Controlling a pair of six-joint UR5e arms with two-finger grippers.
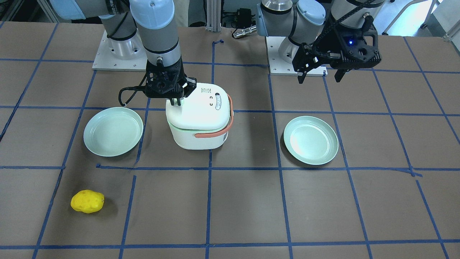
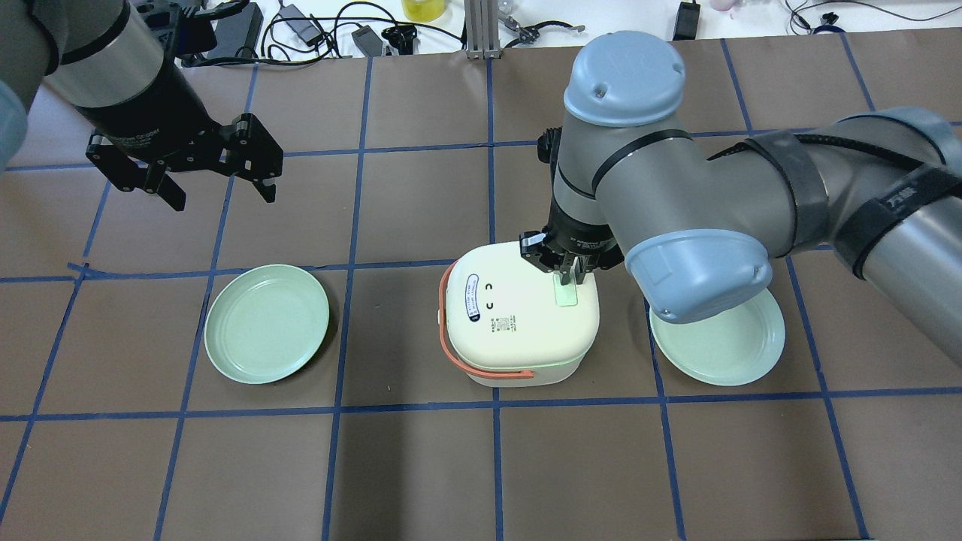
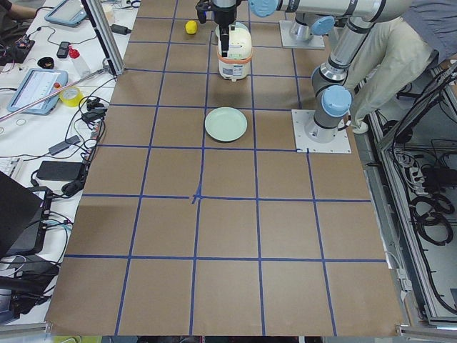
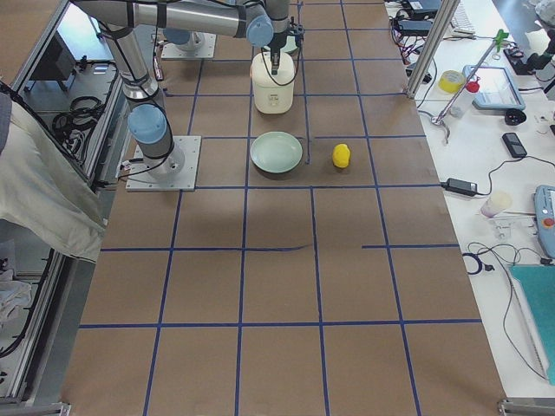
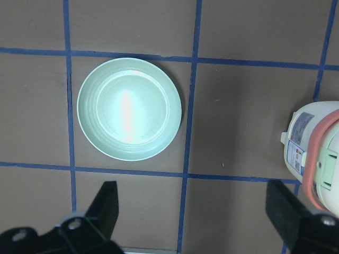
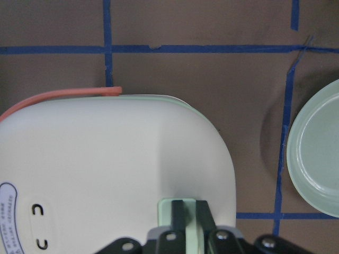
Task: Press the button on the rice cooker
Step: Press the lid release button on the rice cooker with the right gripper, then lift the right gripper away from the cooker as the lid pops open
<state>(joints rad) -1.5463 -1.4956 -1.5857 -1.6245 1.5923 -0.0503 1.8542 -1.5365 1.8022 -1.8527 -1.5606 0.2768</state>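
1. The left gripper (image 2: 223, 194) hovered with its jaws spread, toward the worktop's left edge and well apart from the cooker, so it posed little risk.
2. A pale green round plate (image 2: 267, 323) lay near the cooker, and a shoved cooker might have slid into it.
3. The white rice cooker with the orange handle (image 2: 518, 315) stood midway between the left and right edges. An off-centre push could have tipped or skidded it.
4. The right gripper (image 2: 565, 279), jaws pressed together, rested its tips on the pale green rectangular button (image 2: 565, 294) by the lid's right rim, where they could have slipped off.
5. A second pale green plate (image 2: 721, 353) lay just beside the cooker, and a dropping elbow might have clipped it.
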